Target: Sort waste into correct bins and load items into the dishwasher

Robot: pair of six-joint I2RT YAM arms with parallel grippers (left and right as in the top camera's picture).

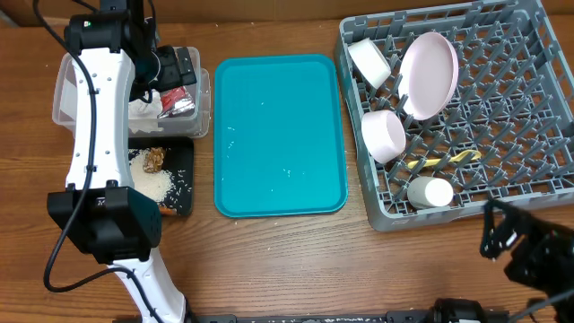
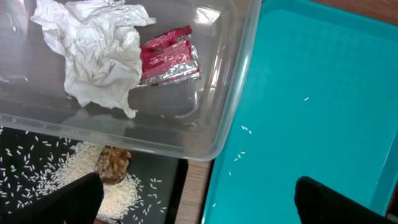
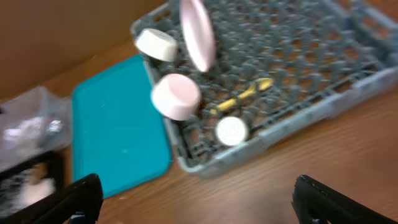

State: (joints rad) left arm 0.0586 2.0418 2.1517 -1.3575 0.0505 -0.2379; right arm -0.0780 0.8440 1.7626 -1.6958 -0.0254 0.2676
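**Over the bins, left jaws hang wide; dishes sit in the rack**

Beneath the left jaws, which are spread wide with nothing between them, three things meet. The clear tub (image 2: 236, 74) lies just ahead, the black tray (image 2: 25, 155) is under one finger, and the teal tray (image 2: 311, 93) is under the other. Inside the tub, ahead of the jaws, a crumpled white napkin (image 2: 99, 56) lies touching a red wrapper (image 2: 168, 56) with a silver foil edge. On the black tray, close below the jaws, a heap of white rice (image 2: 81, 168) spreads out with loose grains around it. A brown food lump (image 2: 113, 163) sits on the heap. A few stray grains (image 2: 245, 129) dot the teal tray near the tub's corner.

Across the worktop (image 3: 280, 180), the right jaws are also spread and hold nothing. Ahead of them stands the grey dish rack (image 3: 348, 74). Nearest the jaws, the small white cup (image 3: 231, 130) lies tipped by the rack's front edge. Just beyond it the yellow spoon (image 3: 245, 96) lies across the grid. Farther off, one white bowl (image 3: 176, 95) is tipped on its side and a second bowl (image 3: 155, 43) rests at the far corner. The pale pink plate (image 3: 198, 31) stands on edge among the pegs.
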